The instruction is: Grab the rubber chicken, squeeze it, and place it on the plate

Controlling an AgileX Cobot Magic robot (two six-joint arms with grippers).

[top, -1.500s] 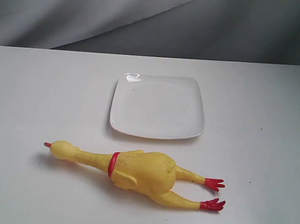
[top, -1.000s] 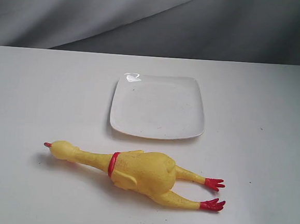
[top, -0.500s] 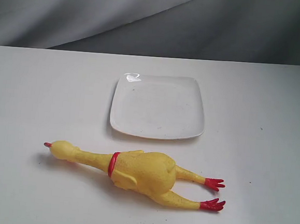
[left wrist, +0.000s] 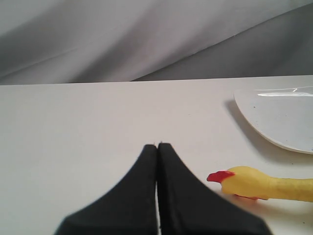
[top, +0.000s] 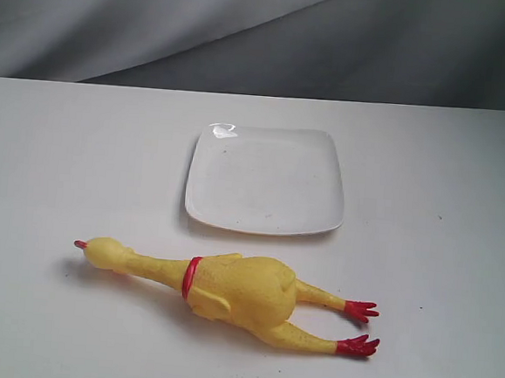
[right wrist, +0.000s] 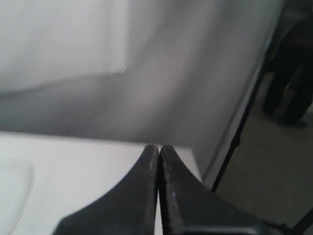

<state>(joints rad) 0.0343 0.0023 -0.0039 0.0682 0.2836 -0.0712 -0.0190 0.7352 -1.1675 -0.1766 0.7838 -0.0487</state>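
Note:
The rubber chicken (top: 236, 291) lies flat on the white table near the front, head to the left, red feet to the right. Behind it sits the white square plate (top: 266, 180), empty. Neither arm shows in the exterior view. In the left wrist view my left gripper (left wrist: 157, 145) is shut with nothing in it, and the rubber chicken's head (left wrist: 244, 182) and a corner of the plate (left wrist: 281, 117) lie off to one side of it. My right gripper (right wrist: 159, 147) is shut and empty, near a table edge.
A grey cloth backdrop (top: 265, 32) hangs behind the table. The table's side edge (right wrist: 195, 161) drops off beside the right gripper, with a dark floor and dark shapes (right wrist: 288, 93) beyond it.

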